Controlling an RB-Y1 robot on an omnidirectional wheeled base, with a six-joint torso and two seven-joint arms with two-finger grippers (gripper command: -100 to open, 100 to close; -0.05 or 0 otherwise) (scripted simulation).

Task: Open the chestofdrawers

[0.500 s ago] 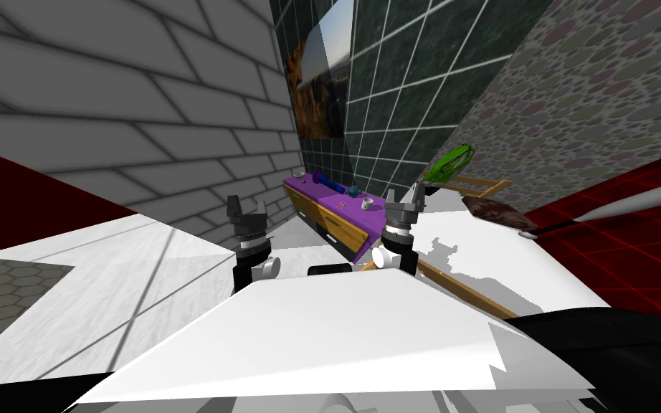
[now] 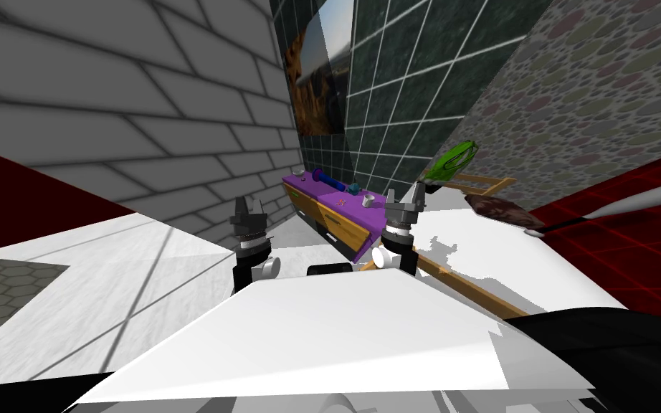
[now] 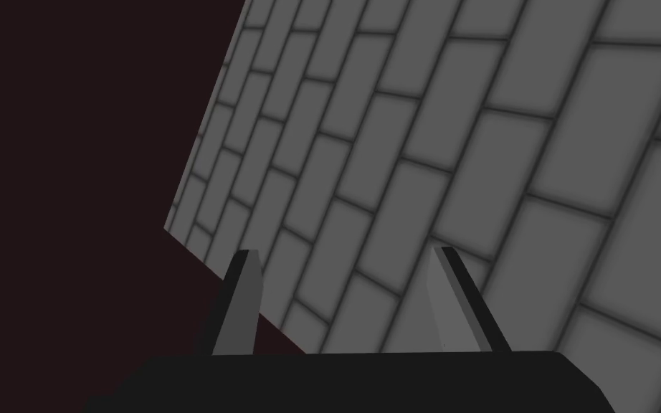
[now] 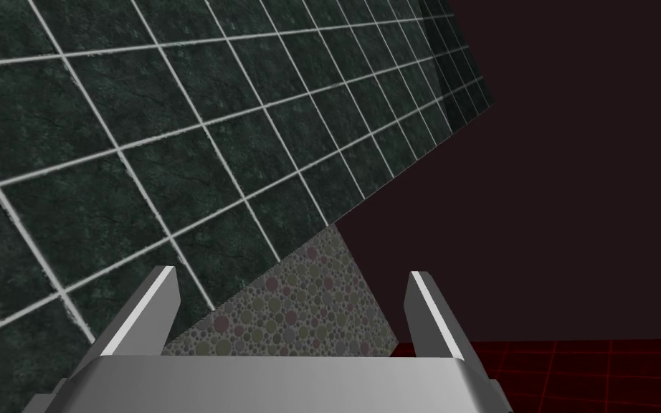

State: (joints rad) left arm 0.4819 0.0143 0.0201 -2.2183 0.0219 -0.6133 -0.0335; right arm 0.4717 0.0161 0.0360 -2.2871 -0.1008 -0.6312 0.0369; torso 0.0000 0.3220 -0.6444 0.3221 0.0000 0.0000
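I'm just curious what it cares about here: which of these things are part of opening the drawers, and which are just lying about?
For the job: chest of drawers with purple top; left gripper, open; right gripper, open.
Lying about: blue cylinder, white cup, green object, wall picture.

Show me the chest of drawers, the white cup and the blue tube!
chest of drawers (image 2: 333,197): head view, on its purple top.
white cup (image 2: 369,201): head view, on its side.
blue tube (image 2: 332,182): head view, on its middle.
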